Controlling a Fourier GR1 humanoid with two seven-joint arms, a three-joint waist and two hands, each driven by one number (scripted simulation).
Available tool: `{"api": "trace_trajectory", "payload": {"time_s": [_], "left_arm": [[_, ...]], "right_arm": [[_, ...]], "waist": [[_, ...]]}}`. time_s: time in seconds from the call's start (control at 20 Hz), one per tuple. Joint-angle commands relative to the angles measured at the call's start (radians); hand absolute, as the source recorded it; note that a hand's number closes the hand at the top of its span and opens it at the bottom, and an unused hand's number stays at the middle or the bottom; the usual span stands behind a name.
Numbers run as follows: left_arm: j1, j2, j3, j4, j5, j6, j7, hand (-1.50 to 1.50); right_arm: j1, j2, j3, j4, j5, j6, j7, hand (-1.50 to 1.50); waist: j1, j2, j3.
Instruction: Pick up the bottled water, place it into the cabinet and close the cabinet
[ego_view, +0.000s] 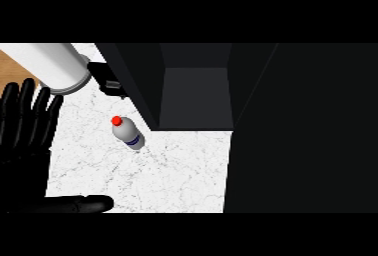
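the bottled water (127, 132) sits on the white marbled bench (155, 175), free of any grasp. it has a white body, a red cap (117, 120) towards the upper left and a blue band (134, 143) lower on its side. whether it stands upright or leans cannot be told from this steep angle. it is just beside the near left corner of the dark cabinet (295, 125), which fills the right side of the view and shows a grey open recess (196, 95) in its upper middle. the left robot hand (18, 145) shows at the left edge, black, spread open with its fingers (28, 102) straight and pointing up and its thumb (77, 204) lying out along the bottom of the bench. it holds nothing and is well apart from the bottle. at the top left a white cylinder (52, 62) with a grey rim slants in over the bench, with a small black part (107, 80) just beside its end; what these are cannot be told. a strip of wood-coloured surface (9, 67) shows at the far left edge, beside the cylinder.
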Motion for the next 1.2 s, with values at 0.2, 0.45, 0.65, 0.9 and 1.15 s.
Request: {"api": "trace_trajectory", "payload": {"time_s": [0.2,0.45,0.65,0.9,1.15], "left_arm": [[0.079,0.010,0.014,-0.102,0.024,-0.011,0.064,-1.50],[0.103,-0.016,-0.072,-0.123,-0.071,0.032,0.118,-1.50],[0.056,0.024,-0.053,-0.058,-0.099,0.015,0.153,-1.50],[0.011,0.022,0.002,0.124,-0.070,-0.009,0.060,-1.50],[0.007,-0.009,0.022,0.271,-0.078,-0.001,-0.063,-1.50]], "right_arm": [[-0.002,0.056,0.124,-0.035,0.140,-0.044,0.027,-1.50],[-0.028,0.087,0.197,-0.069,0.174,-0.099,0.128,-1.50],[0.050,0.045,0.202,-0.180,0.138,-0.085,0.152,-1.50],[-0.024,0.068,0.269,-0.119,0.222,-0.136,0.166,-1.50],[0.018,0.030,0.292,-0.234,0.216,-0.147,0.210,-1.50]], "waist": [[0.003,0.001,0.000],[0.004,0.001,0.000],[-0.003,0.000,0.001],[-0.001,0.002,0.000],[-0.011,0.001,-0.001]]}}
